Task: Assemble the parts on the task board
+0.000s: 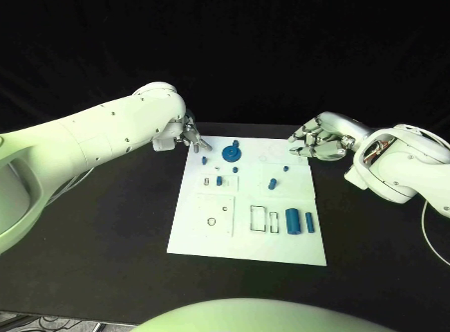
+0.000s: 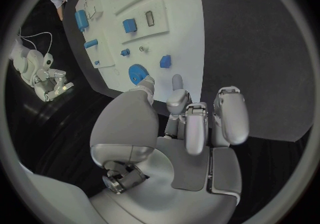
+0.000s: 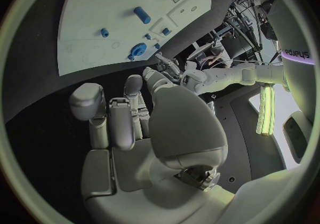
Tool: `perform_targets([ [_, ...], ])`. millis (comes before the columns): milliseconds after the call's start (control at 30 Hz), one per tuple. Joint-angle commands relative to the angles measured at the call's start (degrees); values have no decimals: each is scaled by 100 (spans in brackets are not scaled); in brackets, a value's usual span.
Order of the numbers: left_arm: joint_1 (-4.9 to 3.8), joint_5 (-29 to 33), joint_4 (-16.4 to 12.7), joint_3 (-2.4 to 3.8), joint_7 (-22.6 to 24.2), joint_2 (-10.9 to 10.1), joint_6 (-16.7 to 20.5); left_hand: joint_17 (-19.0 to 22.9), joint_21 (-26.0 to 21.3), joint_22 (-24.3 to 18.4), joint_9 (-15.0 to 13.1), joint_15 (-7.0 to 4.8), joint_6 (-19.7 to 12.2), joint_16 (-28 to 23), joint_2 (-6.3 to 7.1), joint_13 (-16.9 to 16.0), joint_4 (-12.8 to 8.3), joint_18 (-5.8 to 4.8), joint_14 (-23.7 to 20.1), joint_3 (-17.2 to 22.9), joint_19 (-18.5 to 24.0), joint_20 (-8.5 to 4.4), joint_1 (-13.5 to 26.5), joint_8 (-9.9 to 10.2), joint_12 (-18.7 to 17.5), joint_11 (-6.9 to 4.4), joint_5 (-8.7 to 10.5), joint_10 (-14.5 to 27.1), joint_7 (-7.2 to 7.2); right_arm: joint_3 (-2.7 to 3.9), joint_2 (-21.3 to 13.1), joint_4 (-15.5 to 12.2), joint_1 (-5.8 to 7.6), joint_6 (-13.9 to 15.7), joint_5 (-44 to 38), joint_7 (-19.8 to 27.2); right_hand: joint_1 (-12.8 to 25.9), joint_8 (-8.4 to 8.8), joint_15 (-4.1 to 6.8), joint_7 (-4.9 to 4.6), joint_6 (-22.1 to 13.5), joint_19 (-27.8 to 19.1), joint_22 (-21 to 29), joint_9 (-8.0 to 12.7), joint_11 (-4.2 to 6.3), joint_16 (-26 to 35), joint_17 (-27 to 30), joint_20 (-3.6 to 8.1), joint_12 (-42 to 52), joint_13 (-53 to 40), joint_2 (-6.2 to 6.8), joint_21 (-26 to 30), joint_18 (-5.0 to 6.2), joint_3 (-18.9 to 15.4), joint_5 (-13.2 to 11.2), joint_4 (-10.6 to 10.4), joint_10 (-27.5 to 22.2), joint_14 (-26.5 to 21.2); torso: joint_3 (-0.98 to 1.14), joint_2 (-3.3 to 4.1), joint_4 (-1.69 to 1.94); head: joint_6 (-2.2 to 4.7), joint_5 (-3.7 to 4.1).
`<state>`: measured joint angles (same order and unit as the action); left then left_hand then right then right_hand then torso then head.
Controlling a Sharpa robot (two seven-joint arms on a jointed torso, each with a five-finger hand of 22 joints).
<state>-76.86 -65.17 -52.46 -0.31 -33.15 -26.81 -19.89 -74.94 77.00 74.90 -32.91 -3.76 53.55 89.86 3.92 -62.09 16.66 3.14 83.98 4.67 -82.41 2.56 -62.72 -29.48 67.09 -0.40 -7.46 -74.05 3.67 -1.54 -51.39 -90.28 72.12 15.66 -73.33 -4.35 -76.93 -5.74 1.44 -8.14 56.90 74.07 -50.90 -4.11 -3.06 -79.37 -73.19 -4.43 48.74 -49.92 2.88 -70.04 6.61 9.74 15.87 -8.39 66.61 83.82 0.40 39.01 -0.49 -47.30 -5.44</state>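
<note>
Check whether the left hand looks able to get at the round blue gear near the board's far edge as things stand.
Probably yes. The left hand holds nothing and sits at the task board's far corner, beside the round blue gear, with nothing between them.

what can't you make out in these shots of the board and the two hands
- Left hand, head view: fingertips too small to tell whether they touch the task board.
- Right hand, head view: curled fingers hide the palm.
- Small blue parts, head view: too small to tell their shapes.
</note>
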Motion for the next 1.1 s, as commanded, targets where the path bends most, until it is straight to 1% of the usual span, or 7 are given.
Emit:
perform_targets([
  [33,24,-102,62,-8,181,46,-234,-1506,38,336,-10,-9,46,14,-75,-3,-5,49,602,-43,-58,-1,-9,-37,31,-3,5,-38,-5,0,9,-1,-5,-64,-15,36,-21,-23,2,-7,-47,-42,4,7,9,19,2,-7,9,-4,7,29,57,2,18,-25,22,277,1,0,1,-7,3],
  [200,51,-67,102,-13,221,82,-291,-1506,51,350,-16,-15,50,14,-108,-23,-12,45,602,-59,-68,-7,-34,-48,53,-10,0,-54,-12,0,14,2,-6,-65,-15,38,-23,-23,2,-7,-47,-40,1,7,9,19,1,-7,11,-5,7,28,56,3,20,-25,23,277,1,0,0,-5,5],
  [400,76,-50,138,-17,249,118,-398,-1506,82,384,-25,-28,63,14,-175,-59,-36,35,602,-93,-90,-20,-149,-67,99,-25,-6,-89,-27,0,17,1,-7,-66,-15,38,-27,-24,2,-7,-48,-37,-5,7,9,19,1,-6,14,-8,6,25,55,6,24,-25,25,277,3,1,5,-20,14],
  [567,86,-36,146,-19,277,139,-407,-1506,82,387,-29,-32,69,14,-196,-65,-47,35,602,-111,-92,-25,-208,-73,109,-30,-7,-98,-32,0,20,0,-7,-68,-15,36,-27,-24,2,-7,-48,-37,-5,7,9,19,1,-6,14,-8,6,25,55,6,24,-25,25,277,0,-4,5,-24,19],
  [767,97,-24,164,-21,301,166,-429,-1506,95,405,-38,-40,79,14,-257,-70,-77,30,602,-135,-102,-35,-355,-87,125,-38,-11,-110,-40,0,26,2,-8,-69,-15,38,-35,-24,3,-7,-48,-40,2,8,9,21,3,-6,13,-5,7,29,56,12,31,-25,23,277,2,-5,3,-28,20],
  [933,106,-20,191,-23,313,189,-428,-1506,94,411,-45,-43,76,14,-283,-61,-116,29,602,-157,-105,-39,-482,-92,124,-40,-13,-109,-41,0,30,1,-8,-69,-15,40,-35,-24,3,-7,-48,-40,2,8,9,21,3,-6,13,-5,7,29,56,12,31,-25,23,277,1,-4,4,-30,25],
  [1100,113,-19,225,-25,319,209,-401,-1506,97,417,-51,-44,83,14,-318,-65,-126,28,602,-162,-108,-40,-539,-99,132,-43,-16,-114,-44,0,31,1,-8,-69,-15,40,-44,-25,3,-7,-49,-39,3,8,10,20,-1,-6,25,-15,6,30,56,19,41,-24,29,278,4,-1,4,-33,27],
])
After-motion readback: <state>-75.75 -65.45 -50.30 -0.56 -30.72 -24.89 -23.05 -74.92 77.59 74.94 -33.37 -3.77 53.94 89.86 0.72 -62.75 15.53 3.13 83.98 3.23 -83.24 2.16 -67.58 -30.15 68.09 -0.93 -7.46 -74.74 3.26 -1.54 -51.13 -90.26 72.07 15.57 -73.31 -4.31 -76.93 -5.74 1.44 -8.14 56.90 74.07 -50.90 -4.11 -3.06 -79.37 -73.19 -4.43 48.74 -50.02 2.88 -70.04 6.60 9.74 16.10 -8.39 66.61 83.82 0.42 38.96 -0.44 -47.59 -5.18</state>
